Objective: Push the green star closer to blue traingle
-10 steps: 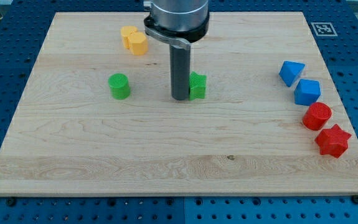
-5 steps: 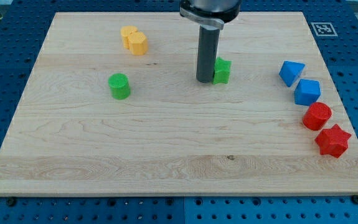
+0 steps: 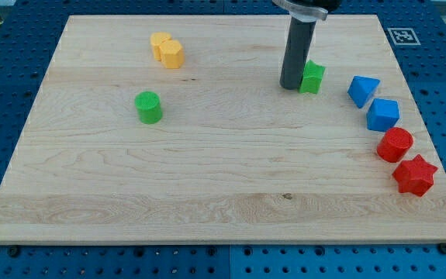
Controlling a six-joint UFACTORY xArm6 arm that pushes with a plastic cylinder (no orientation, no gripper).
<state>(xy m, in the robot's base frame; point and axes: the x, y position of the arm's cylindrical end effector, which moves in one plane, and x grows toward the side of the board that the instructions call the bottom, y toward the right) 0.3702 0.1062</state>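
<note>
Camera view, small green star point(image 3: 312, 77), my tip point(image 3: 292, 86) touching

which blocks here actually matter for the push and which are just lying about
In the job:
- green star, pressed by my tip from the view's left
- blue triangle, to the star's right

Lying about:
- blue cube
- red cylinder
- red star
- green cylinder
- yellow block
</note>
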